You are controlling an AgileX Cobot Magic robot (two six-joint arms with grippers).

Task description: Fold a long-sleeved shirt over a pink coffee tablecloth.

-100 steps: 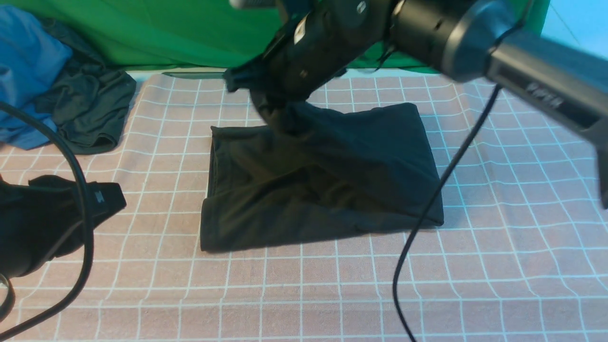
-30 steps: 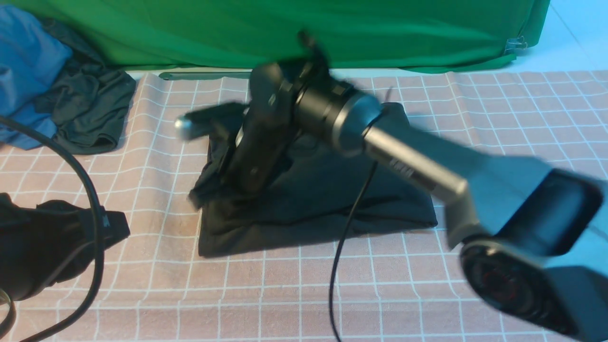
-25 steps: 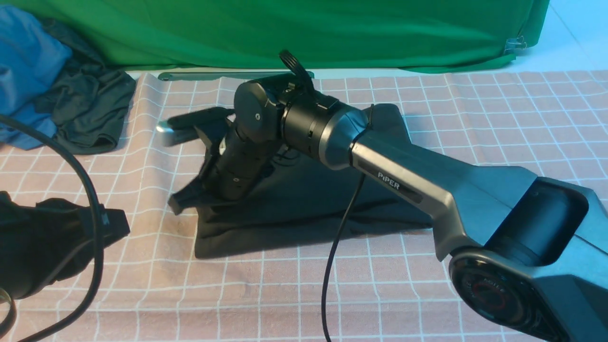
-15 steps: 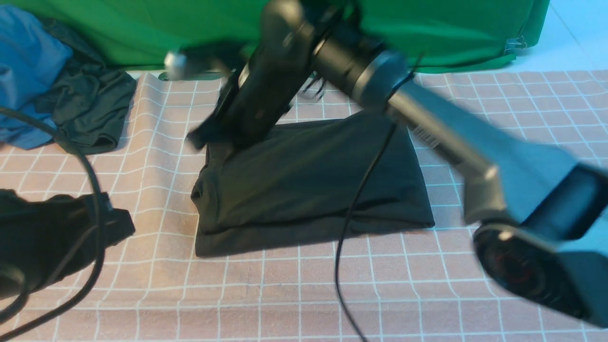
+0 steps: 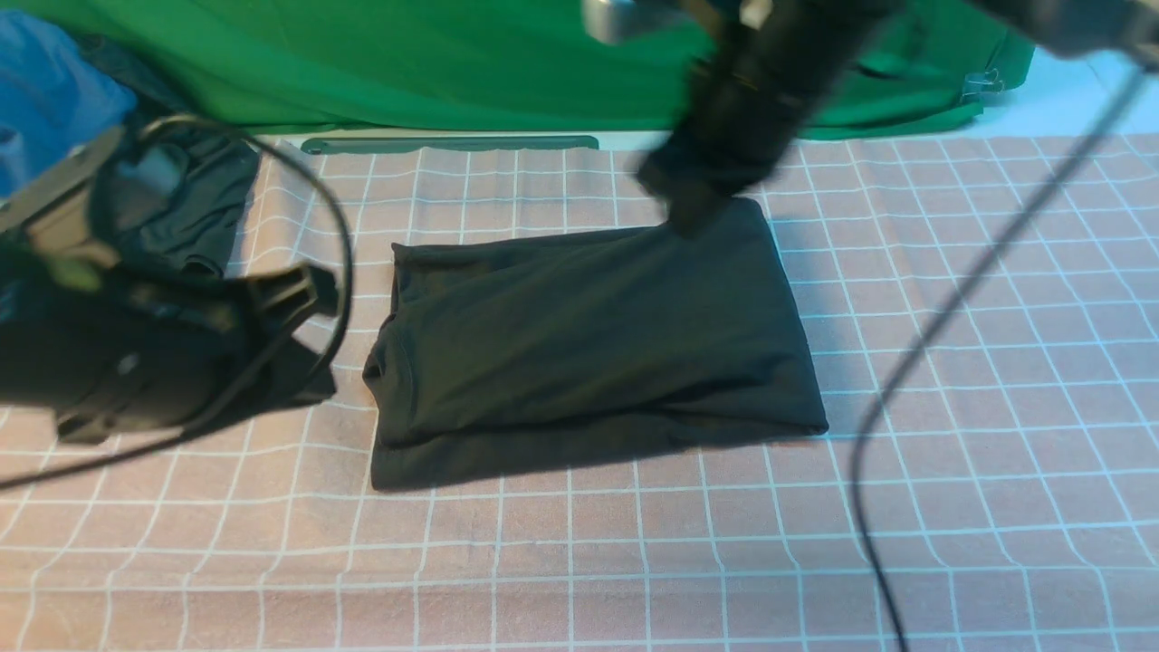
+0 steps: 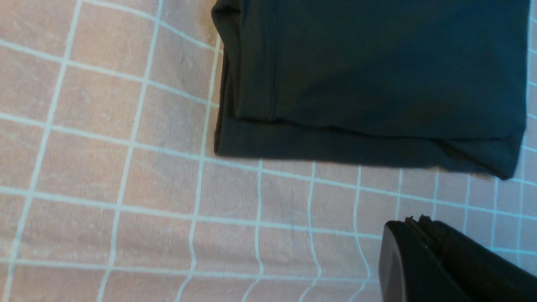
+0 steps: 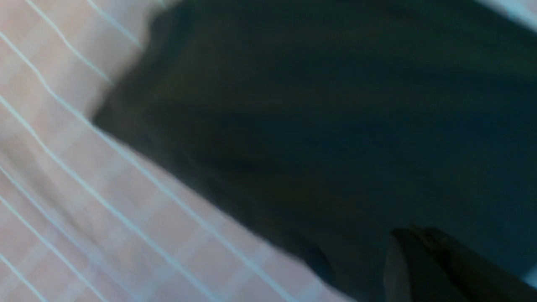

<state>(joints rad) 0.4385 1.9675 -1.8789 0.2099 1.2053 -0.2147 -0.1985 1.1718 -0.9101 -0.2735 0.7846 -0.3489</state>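
Note:
The black long-sleeved shirt (image 5: pixel 589 340) lies folded into a flat rectangle in the middle of the pink coffee tablecloth (image 5: pixel 579 561), a pink cloth with a white grid. My right gripper (image 5: pixel 693 204) hangs blurred above the shirt's far right corner, shut, holding nothing. In the right wrist view the shirt (image 7: pixel 319 126) fills the picture behind the closed right gripper (image 7: pixel 413 235). My left gripper (image 5: pixel 303 290) sits shut just left of the shirt, apart from it. The left wrist view shows the shirt's folded edge (image 6: pixel 369 84) beyond the closed left gripper (image 6: pixel 415 222).
A green cloth (image 5: pixel 507 63) hangs along the back. A blue garment (image 5: pixel 45 91) and a dark grey-green garment (image 5: pixel 204 195) lie at the far left. Black cables (image 5: pixel 914 362) run from both arms over the cloth.
My right arm has swung from the shirt's left side to the right. The shirt has dropped flat. My left arm has moved toward the shirt.

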